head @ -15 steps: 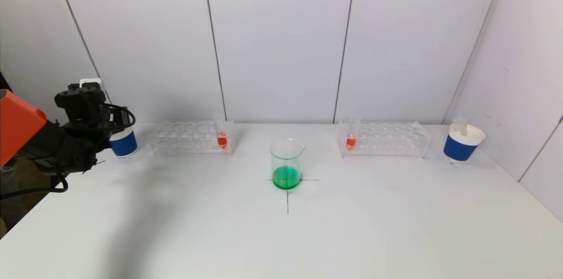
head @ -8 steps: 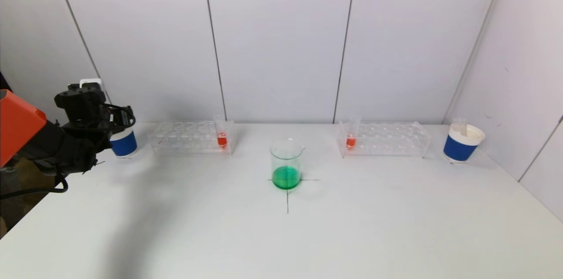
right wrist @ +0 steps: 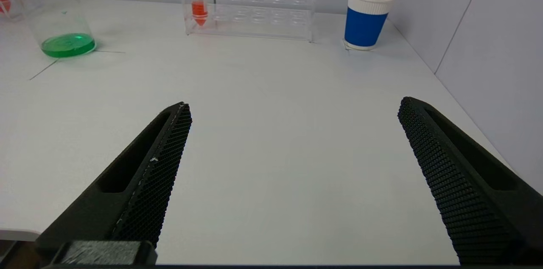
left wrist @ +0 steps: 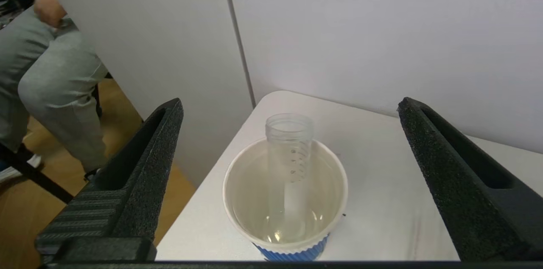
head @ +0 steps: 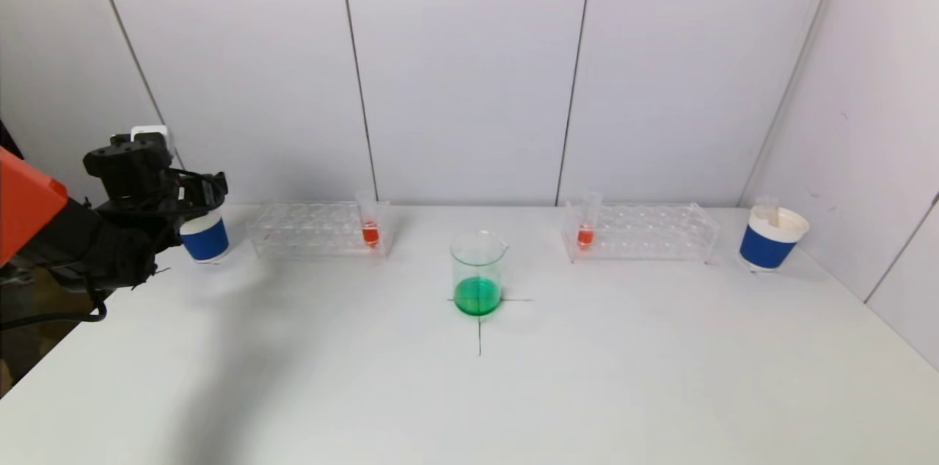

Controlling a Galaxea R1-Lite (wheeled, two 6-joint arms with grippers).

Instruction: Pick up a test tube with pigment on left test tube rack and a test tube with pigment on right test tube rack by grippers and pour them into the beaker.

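Now the left gripper (left wrist: 288, 184), far left of the head frame, stands wide open above the left cup (head: 205, 238); a second ago it was nearly shut. An empty tube (left wrist: 289, 163) leans inside that cup, touching neither finger: released, I judge, so one pour is done. The right gripper (right wrist: 292, 175) is open too, well above bare table (head: 623, 377).

White table, grey panelled walls. Beaker (head: 477, 273), centre, holds green liquid. Racks either side: left rack (head: 319, 229), right rack (head: 640, 232), each keeping one red tube (head: 370, 226) (head: 585, 229). Right cup (head: 767, 238) sits far right.
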